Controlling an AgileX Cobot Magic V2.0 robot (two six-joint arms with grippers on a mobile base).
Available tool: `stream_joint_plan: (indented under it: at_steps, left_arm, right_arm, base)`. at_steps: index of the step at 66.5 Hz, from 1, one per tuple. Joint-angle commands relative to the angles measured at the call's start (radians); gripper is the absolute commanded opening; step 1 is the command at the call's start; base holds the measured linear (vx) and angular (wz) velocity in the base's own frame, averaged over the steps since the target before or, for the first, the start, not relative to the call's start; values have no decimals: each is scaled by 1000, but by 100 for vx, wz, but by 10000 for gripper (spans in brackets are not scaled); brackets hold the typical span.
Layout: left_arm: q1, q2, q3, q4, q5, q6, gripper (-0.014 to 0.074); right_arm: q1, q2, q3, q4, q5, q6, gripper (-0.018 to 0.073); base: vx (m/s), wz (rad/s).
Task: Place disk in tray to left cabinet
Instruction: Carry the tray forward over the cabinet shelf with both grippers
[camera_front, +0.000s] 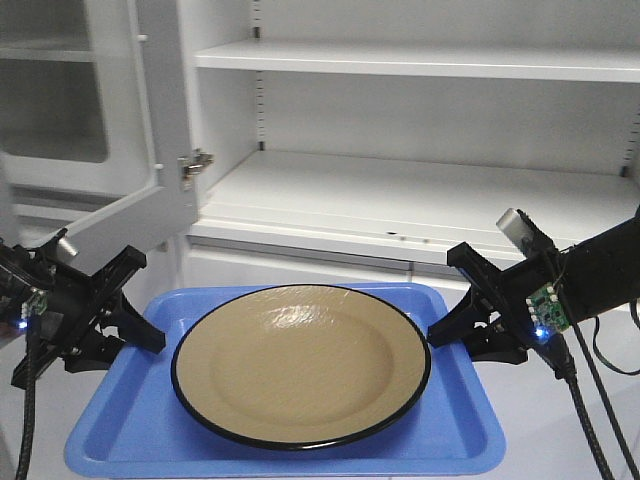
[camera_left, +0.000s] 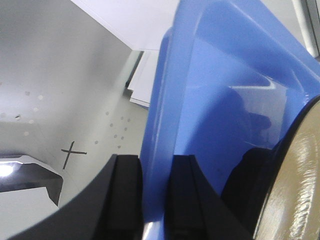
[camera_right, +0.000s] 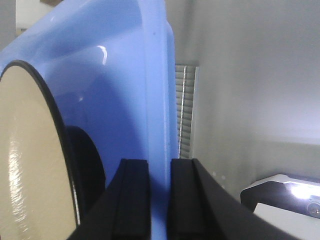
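Note:
The tan disk (camera_front: 300, 365) with its black rim lies flat in the blue tray (camera_front: 130, 430), filling most of it. My left gripper (camera_front: 135, 325) is shut on the tray's left rim (camera_left: 157, 150), one finger on each side of it. On the opposite side my right gripper (camera_front: 450, 325) is shut on the right rim (camera_right: 160, 125) the same way. The tray hangs level between both arms, in front of and below the left cabinet's wide lower shelf (camera_front: 400, 200). The disk's edge (camera_left: 295, 190) shows in the left wrist view, and the disk (camera_right: 30, 165) also in the right wrist view.
The cabinet's glass-paned door (camera_front: 100, 120) stands swung open at the left, close above my left arm. A second shelf (camera_front: 420, 62) sits higher up. Below the tray lies a grey floor with a black cross mark (camera_left: 72, 151).

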Motion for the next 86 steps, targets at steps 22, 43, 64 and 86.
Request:
stream_joint_plan:
  at_steps: [22,43,64,86]
  left_arm:
    - [-12,-54,-32,-153,-5,-34,0]
    - [-12,-54,-32,-153,-5,-34,0]
    - [-12,-54,-32,-153,-5,-34,0]
    - [-12,-54,-32,-153,-5,-34,0]
  right_arm:
    - [8,-54,-32,130,9,3,-6]
    - [8,-54,-32,130,9,3,-6]
    - [8,-54,-32,130,9,3,-6]
    - [8,-54,-32,130,9,3,-6]
  base:
    - [15,-28]
    - [21,-11]
    - [25,-6]
    - [25,-9]
